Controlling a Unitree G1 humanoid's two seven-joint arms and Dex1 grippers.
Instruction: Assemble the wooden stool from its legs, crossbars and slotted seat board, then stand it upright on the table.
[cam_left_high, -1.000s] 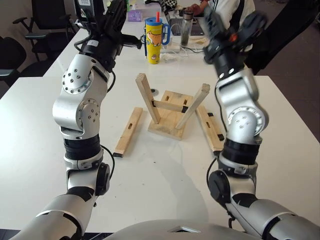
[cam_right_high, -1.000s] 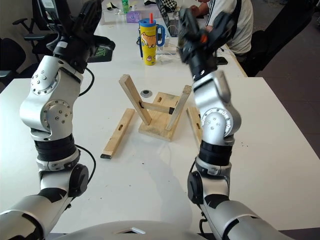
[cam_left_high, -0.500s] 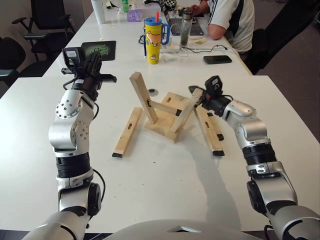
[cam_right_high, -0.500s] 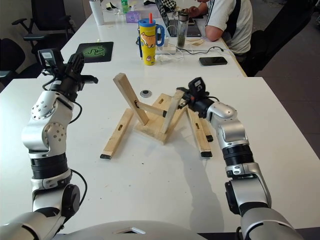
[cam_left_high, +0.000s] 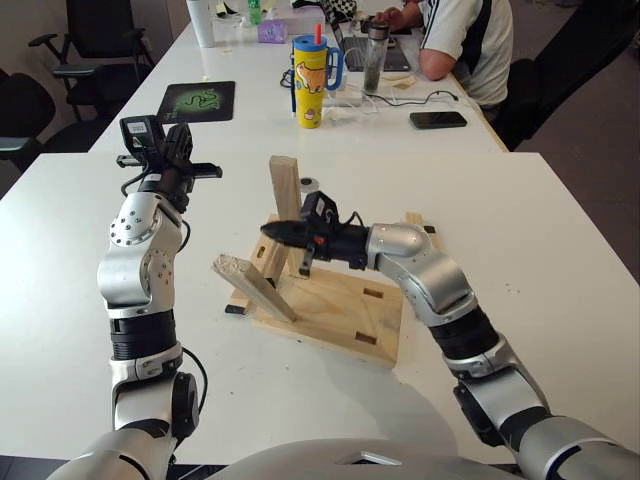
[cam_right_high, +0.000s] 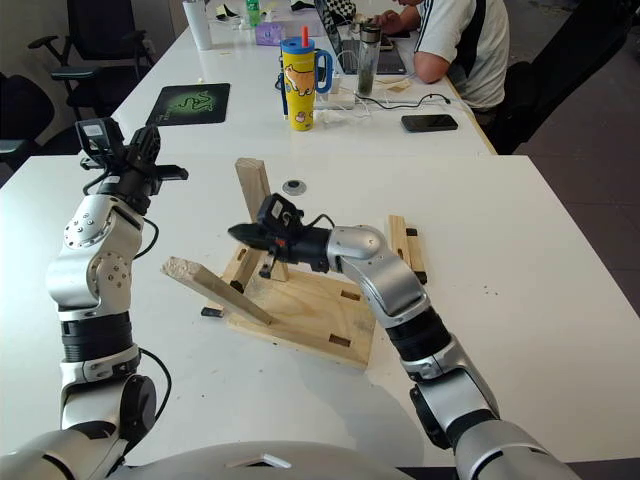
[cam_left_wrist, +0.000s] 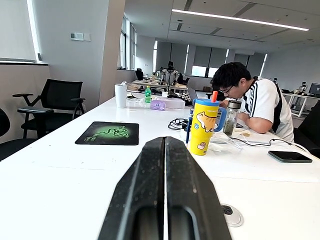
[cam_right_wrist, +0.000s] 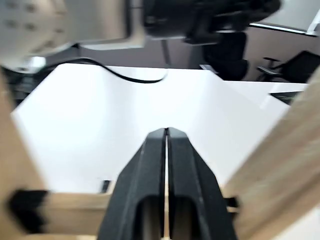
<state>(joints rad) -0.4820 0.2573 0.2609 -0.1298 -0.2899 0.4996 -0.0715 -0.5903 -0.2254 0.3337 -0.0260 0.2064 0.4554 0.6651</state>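
Note:
The slotted seat board (cam_left_high: 340, 305) lies near the table's front middle. One leg (cam_left_high: 286, 185) stands up at its far left corner, and a second leg (cam_left_high: 245, 283) slants out to the left. My right gripper (cam_left_high: 268, 229) is shut with nothing in it and points left between those two legs. In the right wrist view the fingers (cam_right_wrist: 166, 145) are pressed together above a crossbar (cam_right_wrist: 70, 207). My left gripper (cam_left_high: 210, 170) is held up at the left, away from the wood, and is shut on nothing (cam_left_wrist: 165, 165).
One loose leg (cam_right_high: 398, 238) lies behind my right arm, and another (cam_right_high: 236, 268) is partly under the board's left edge. On the far table are a yellow cup (cam_left_high: 310, 85), a green mat (cam_left_high: 197, 100), a phone (cam_left_high: 437, 120) and a seated person. A round grommet (cam_left_high: 308, 184) sits behind the stool.
Both arms came down from raised poses. The right arm swung left across the stool to the legs. The seat board with its legs has shifted nearer and turned flat on the table, its slotted end now to the right.

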